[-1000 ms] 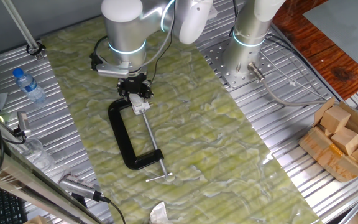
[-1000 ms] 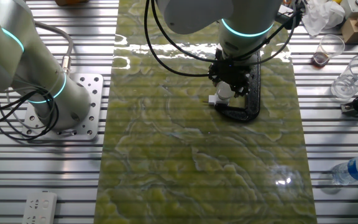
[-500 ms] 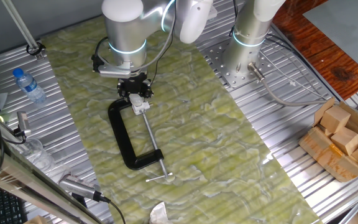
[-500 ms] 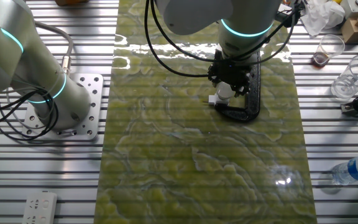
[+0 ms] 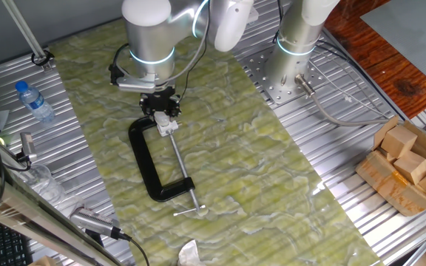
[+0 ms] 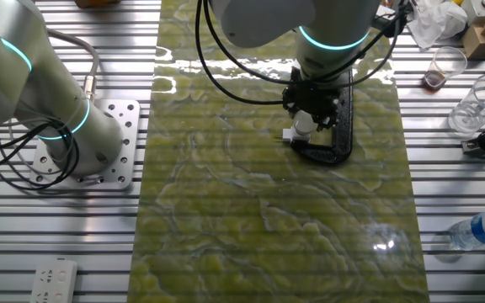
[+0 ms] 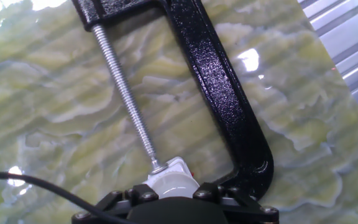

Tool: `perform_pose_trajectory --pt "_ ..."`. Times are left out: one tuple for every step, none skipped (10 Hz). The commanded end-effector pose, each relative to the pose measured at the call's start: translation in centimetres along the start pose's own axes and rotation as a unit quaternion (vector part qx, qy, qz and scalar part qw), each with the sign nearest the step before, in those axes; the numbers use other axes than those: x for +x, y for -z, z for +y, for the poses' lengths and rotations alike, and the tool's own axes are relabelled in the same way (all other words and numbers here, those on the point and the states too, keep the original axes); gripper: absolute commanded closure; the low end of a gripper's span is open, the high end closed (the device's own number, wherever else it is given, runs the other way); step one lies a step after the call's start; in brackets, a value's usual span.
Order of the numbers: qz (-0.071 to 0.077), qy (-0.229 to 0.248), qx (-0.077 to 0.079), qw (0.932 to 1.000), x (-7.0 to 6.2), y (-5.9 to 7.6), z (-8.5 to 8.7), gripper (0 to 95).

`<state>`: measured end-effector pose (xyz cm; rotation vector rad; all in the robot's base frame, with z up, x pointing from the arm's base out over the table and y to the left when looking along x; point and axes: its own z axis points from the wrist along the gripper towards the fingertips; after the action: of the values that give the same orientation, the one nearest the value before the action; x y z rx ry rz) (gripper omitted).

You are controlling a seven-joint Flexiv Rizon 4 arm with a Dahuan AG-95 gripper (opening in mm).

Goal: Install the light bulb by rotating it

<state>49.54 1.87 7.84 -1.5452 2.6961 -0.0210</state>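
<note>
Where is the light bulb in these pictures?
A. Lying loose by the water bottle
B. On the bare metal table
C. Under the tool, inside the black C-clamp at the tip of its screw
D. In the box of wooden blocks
C: the light bulb sits under the tool, at the screw tip of the black C-clamp.

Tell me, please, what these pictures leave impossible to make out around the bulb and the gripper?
- Light bulb: the hand view's bottom edge and the gripper body cover most of it.
- Finger contact on the bulb: hidden in all views.
- Bulb's socket: too small in both fixed views.
- C-clamp: its handle is cut off in the hand view.
</note>
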Motion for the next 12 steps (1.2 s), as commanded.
perform_pose_trajectory --pt "0.001 -0.005 0.000 1.0000 0.00 -0.02 -0.08 95.0" --pt "0.000 -0.014 0.000 0.9999 0.00 -0.03 -0.08 95.0" --pt "0.001 -0.026 0.000 0.9997 0.01 -0.07 -0.08 95.0" --pt "0.004 -0.053 -0.003 0.9986 0.01 -0.08 -0.08 95.0" --pt "0.005 -0.091 -0.004 0.9958 0.01 -0.08 -0.08 95.0" --pt "0.005 -0.121 -0.005 0.9926 0.01 -0.08 -0.08 95.0" --pt "0.005 -0.147 -0.006 0.9892 0.01 -0.08 -0.08 95.0" --pt "0.007 -0.186 -0.006 0.9826 0.01 -0.08 -0.08 95.0" --pt "0.009 -0.201 -0.005 0.9795 0.01 -0.08 -0.08 95.0" --pt "0.011 -0.233 -0.004 0.9725 0.01 -0.08 -0.08 95.0" --pt "0.012 -0.271 -0.003 0.9624 0.01 -0.08 -0.09 95.0" --pt "0.013 -0.296 -0.002 0.9550 0.02 -0.08 -0.08 95.0"
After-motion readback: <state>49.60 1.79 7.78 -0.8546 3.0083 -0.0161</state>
